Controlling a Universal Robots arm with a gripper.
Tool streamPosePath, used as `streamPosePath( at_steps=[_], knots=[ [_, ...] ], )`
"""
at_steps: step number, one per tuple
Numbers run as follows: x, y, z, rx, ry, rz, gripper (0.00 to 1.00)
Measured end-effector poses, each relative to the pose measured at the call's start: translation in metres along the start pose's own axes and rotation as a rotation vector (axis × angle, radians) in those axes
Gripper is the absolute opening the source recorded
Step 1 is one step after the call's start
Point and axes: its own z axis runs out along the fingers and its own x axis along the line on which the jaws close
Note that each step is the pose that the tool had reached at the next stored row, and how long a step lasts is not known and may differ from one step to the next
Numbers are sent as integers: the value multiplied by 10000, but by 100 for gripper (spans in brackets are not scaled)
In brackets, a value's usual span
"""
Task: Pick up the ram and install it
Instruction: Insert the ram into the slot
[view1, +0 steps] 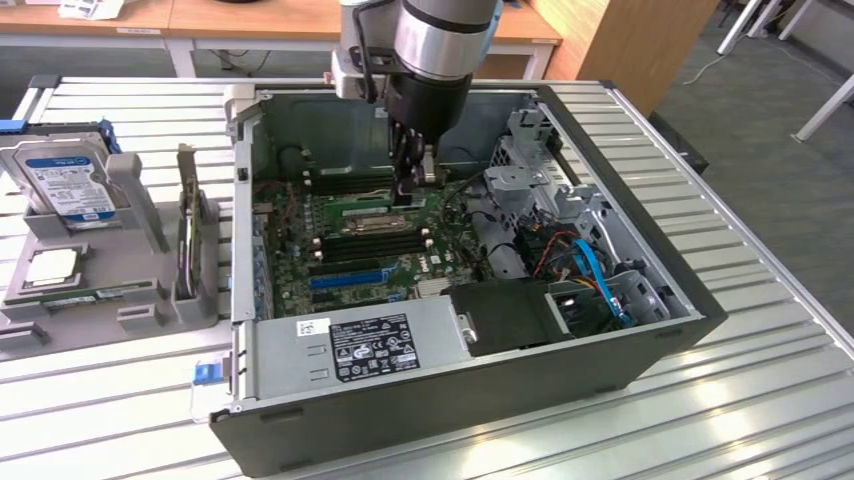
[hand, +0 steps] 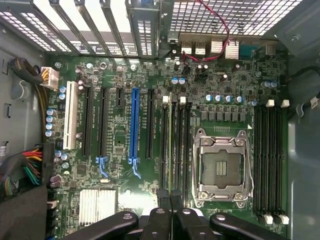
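The ram (hand: 169, 145) appears edge-on as a thin green stick, lined up with the black memory slots beside the empty processor socket (hand: 222, 167). My gripper (hand: 170, 220) is shut on its near end, a black finger (hand: 158, 222) on either side. I cannot tell whether the stick is fully seated in its slot or just above it. In the exterior view my gripper (view1: 416, 176) reaches down into the open computer case (view1: 454, 400), over the memory slots at the far side of the motherboard (view1: 360, 265).
A blue expansion slot (hand: 134, 125) and several black slots lie beside the memory slots. Cables, drive cages and the power supply (view1: 367, 345) crowd the case's near and right side. At the exterior view's left, a grey tray (view1: 140, 315) holds a hard drive (view1: 67, 180) and a silver processor chip (view1: 51, 266).
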Motion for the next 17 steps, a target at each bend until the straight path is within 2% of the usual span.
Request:
streamPosePath(
  at_steps=[7,17],
  knots=[
    [3,-4,67,0,0,0,12],
    [7,-14,217,-1,0,0,12]
  ],
)
